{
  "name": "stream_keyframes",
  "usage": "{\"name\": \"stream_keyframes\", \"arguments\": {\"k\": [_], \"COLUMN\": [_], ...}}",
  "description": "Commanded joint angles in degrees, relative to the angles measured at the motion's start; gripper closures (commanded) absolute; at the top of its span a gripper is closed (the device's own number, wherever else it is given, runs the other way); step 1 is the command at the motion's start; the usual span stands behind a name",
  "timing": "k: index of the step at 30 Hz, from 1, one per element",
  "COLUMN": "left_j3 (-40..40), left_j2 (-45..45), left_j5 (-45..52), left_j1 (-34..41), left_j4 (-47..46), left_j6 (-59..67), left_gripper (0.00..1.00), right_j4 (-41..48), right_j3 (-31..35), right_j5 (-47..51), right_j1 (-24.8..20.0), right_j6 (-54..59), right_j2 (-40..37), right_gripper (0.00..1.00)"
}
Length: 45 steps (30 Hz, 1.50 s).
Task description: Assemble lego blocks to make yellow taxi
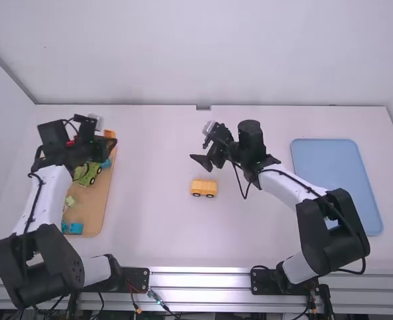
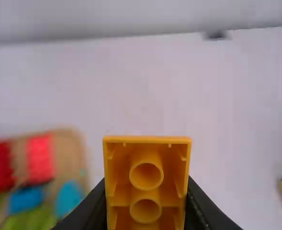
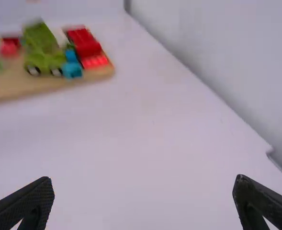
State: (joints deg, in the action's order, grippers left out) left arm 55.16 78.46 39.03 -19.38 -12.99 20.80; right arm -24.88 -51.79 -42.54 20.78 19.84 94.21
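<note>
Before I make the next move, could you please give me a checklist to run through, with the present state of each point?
- Left gripper has a yellow-orange block between its fingers: ok.
- Grip firm enough for pressing: cannot tell.
- Block's hollow side turned toward the wheeled yellow base: not ok; it faces the left wrist camera.
- Base upright on its wheels on the table: ok.
- Block lined up above the base: not ok; in the high view it is well to the left, by the wooden tray.
- Right gripper open and empty: ok.
</note>
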Motion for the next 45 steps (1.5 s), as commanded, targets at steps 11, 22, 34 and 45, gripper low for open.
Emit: {"name": "stream_keyframes", "arguments": {"k": [11, 22, 34, 45], "left_j3": [-9.42, -9.57, -9.60, -9.57], "left_j2": [3.34, 13.25, 14.88, 14.88], "left_j5": [30.40, 41.16, 41.03, 41.05], "left_j1": [18.40, 21.38, 25.07, 25.38], "left_j4": [31.93, 54.60, 58.05, 58.10], "left_j6": [-5.88, -18.60, -19.32, -19.32], "left_gripper": [0.78, 0.79, 0.79, 0.79], "right_j4": [-17.44, -33.42, -24.11, -23.91], "right_j3": [-0.85, -0.87, -4.15, -4.11], "right_j5": [-28.46, -34.16, -30.67, -30.93], "right_j1": [-2.56, -3.13, -1.16, -1.22], "right_j6": [-17.55, -30.58, -29.81, -28.59], "right_j2": [2.23, 5.55, 5.55, 5.55], "right_gripper": [0.01, 0.07, 0.16, 0.41]}}
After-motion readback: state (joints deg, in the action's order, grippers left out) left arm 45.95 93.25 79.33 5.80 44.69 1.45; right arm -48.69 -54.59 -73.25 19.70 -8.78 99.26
